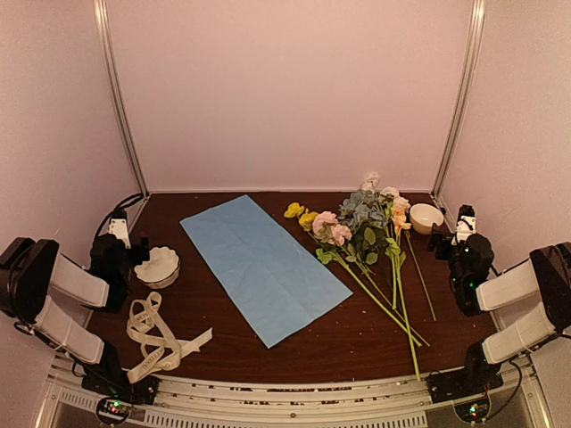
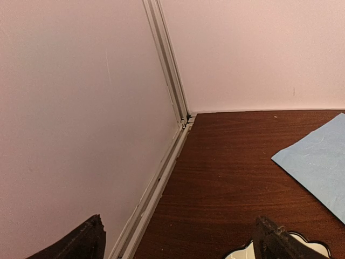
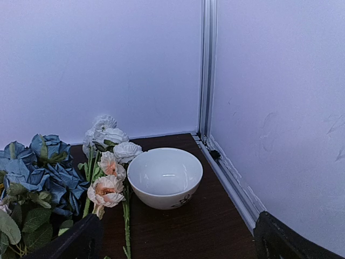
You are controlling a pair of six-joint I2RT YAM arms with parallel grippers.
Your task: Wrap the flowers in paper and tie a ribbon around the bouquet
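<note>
I see left gripper [image 2: 179, 232] and right gripper [image 3: 178, 233] empty, jaws apart; paper [image 1: 264, 267] flat between ribbon [image 1: 159, 339] and flowers [image 1: 361, 234].

The paper [image 1: 263, 266] lies mid-way on the surface [image 1: 223, 348]. The flowers [image 1: 357, 234] lie at its 3 o'clock, with a bowl [image 1: 426, 217] beyond them at 2. A scalloped bowl [image 1: 158, 265] is at 9 and the ribbon [image 1: 156, 334] at 8.

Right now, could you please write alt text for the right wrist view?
A white bowl stands on the dark table near the wall corner. The flowers lie left of it: blue, white and peach blooms. The right gripper is open, empty.
</note>
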